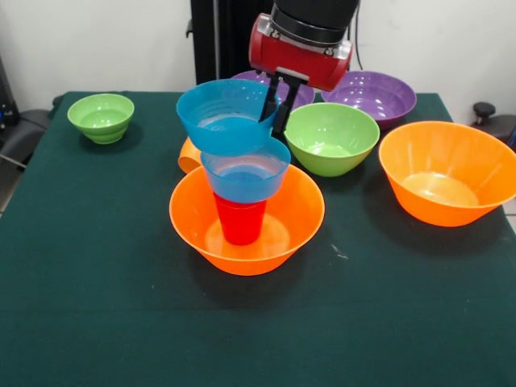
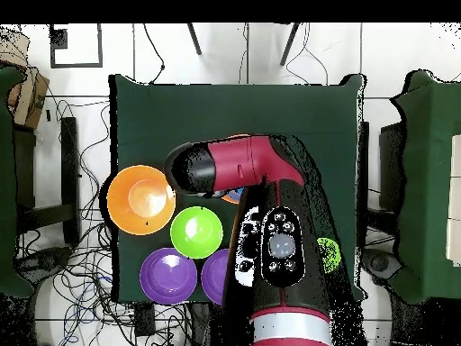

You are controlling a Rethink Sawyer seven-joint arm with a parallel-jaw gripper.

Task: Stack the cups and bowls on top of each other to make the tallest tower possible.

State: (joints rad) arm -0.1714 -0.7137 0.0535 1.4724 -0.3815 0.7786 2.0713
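Observation:
A large orange bowl (image 1: 278, 230) sits mid-table as the tower's base. A red cup (image 1: 240, 222) stands upright in it, and a small blue bowl (image 1: 244, 171) rests on the cup. My gripper (image 1: 276, 110) is shut on the right rim of a second small blue bowl (image 1: 226, 115), holding it tilted just above the first. An orange cup (image 1: 188, 155) lies on its side behind the tower, mostly hidden. In the overhead view my arm (image 2: 236, 167) covers the tower.
A second large orange bowl (image 1: 447, 171) (image 2: 140, 200) stands at the right, and a medium green bowl (image 1: 330, 137) (image 2: 196, 232) is beside the tower. Two purple bowls (image 1: 372, 95) (image 1: 300, 90) are behind it. A small green bowl (image 1: 101, 117) sits far left.

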